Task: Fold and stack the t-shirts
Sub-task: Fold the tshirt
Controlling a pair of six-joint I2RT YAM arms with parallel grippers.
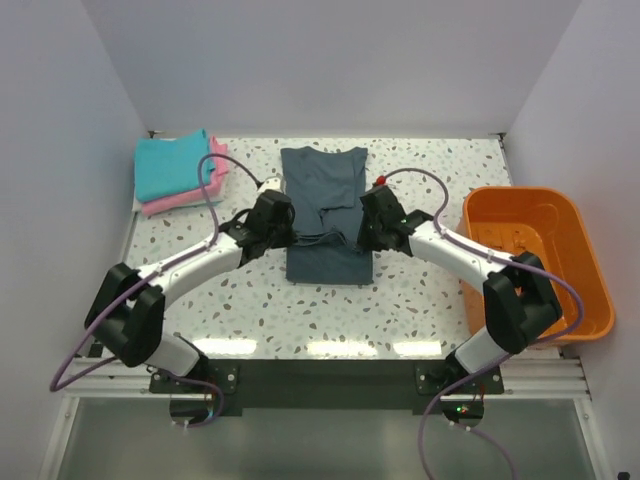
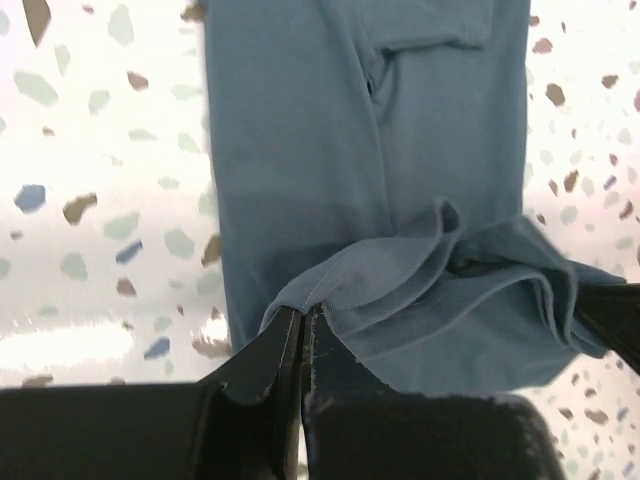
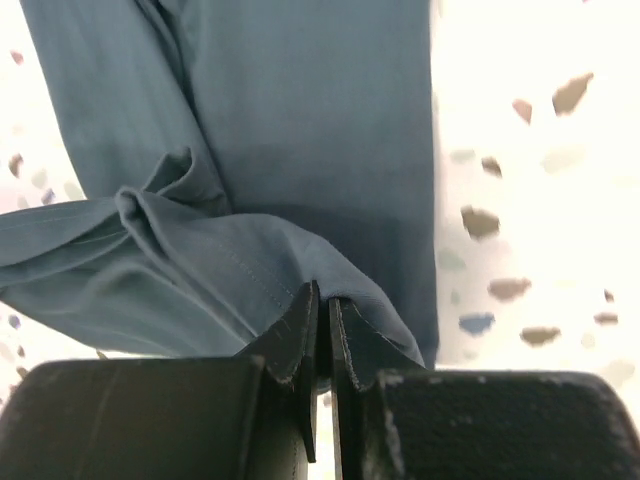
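The left claw (image 2: 302, 320) and the right claw (image 3: 323, 300) are each pinched shut on a stitched edge of the dark shirt (image 1: 325, 190), one at each side, with the cloth bunched between them. The shirt's long axis runs straight away from the arms across the desk (image 1: 250, 300). The turquoise shirt (image 1: 170, 165) on the pink shirt (image 1: 180, 204) lies far left, nearer the left arm.

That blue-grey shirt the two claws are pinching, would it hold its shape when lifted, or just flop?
Probably floppy: the blue-grey shirt bunches into soft folds where the left gripper and right gripper pinch its edge. It would likely sag between them, since the cloth there wrinkles and droops. It seems light: narrow fingertip pinches appear enough to hold it.
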